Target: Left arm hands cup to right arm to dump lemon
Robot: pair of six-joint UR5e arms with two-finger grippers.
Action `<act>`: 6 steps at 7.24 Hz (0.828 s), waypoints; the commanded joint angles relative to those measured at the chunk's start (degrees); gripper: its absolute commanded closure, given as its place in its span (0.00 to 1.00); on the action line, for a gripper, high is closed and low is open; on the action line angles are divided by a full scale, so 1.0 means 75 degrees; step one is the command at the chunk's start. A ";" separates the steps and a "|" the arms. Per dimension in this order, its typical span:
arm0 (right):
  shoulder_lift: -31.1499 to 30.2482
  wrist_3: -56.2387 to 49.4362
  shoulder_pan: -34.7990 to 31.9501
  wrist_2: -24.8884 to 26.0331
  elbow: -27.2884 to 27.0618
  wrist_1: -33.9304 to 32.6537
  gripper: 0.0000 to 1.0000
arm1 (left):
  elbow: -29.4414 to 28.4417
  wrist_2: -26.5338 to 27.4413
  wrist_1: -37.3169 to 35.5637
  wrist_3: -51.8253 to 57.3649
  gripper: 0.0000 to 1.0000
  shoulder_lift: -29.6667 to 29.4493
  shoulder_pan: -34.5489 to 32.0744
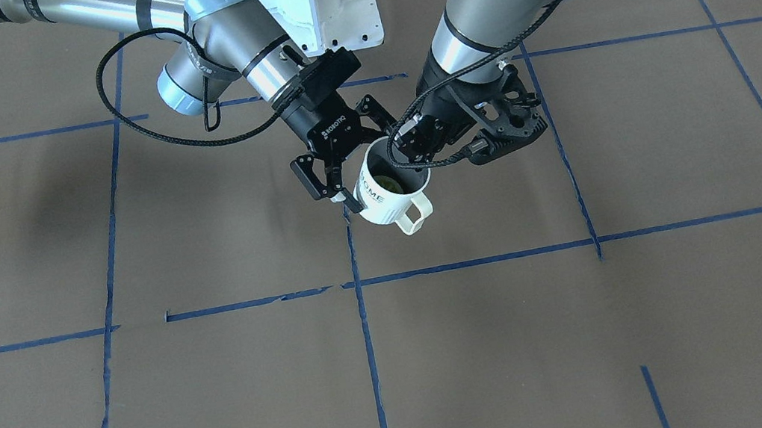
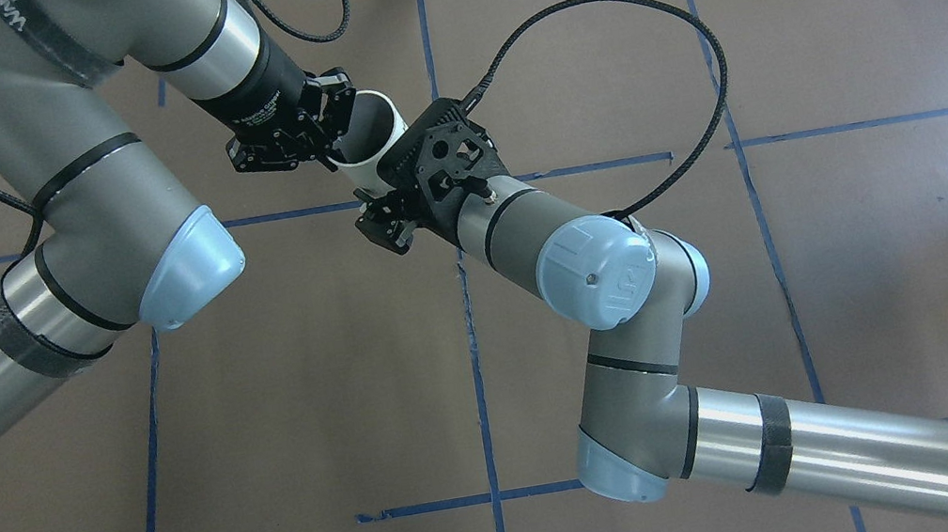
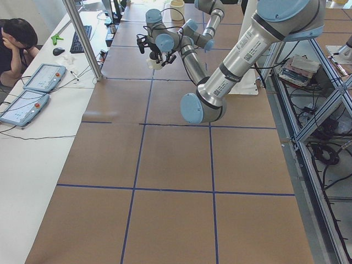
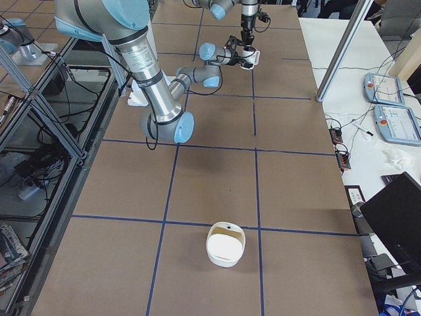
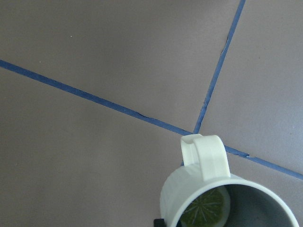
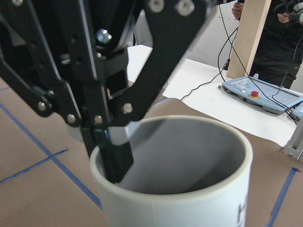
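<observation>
White cup (image 1: pixel 387 202), lemon (image 1: pixel 389 182) inside: rim pinched by left pincer (image 1: pixel 413 143); right pincer (image 1: pixel 372 164) spread, flanking the cup.

left pincer (image 1: pixel 411 145) clamped, right pincer (image 1: pixel 356 161) spread

Cup (image 1: pixel 379 203) off table (image 1: pixel 226 388), over far half, just left of centre tape line (image 1: pixel 367 337); tilted, mouth leaning away from robot, handle on operators' side; lemon (image 1: pixel 389 181) inside cup, at bottom; left gripper (image 1: pixel 412 145) at cup's rim on robot's left, one finger inside cup, against wall; right gripper (image 1: pixel 343 174) just beside cup on opposite, robot-ward side; container (image 4: pixel 225 245) on table at robot's right end, well apart from cup
</observation>
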State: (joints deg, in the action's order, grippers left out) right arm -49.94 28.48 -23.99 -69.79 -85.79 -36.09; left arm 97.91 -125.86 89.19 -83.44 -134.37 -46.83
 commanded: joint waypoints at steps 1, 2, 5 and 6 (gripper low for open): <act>0.0002 0.0000 0.0000 0.0000 0.0001 -0.0005 0.01 | 0.0000 0.0000 0.0038 -0.0055 1.00 -0.0013 0.0044; 0.0002 0.0000 0.0000 0.0000 0.0001 -0.0005 0.01 | 0.0000 0.0000 0.0038 -0.0043 1.00 -0.0013 0.0056; -0.0010 0.0000 0.0000 0.0000 0.0001 0.0007 0.01 | 0.0023 -0.0105 0.0038 -0.0078 1.00 -0.0013 0.0079; -0.0010 0.0000 0.0000 0.0000 0.0001 0.0007 0.01 | 0.0070 -0.0117 0.0038 -0.0090 1.00 -0.0013 0.0079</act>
State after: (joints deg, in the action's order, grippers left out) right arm -49.97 28.48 -23.99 -69.78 -85.78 -36.04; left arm 98.13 -126.47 89.47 -83.99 -134.47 -46.26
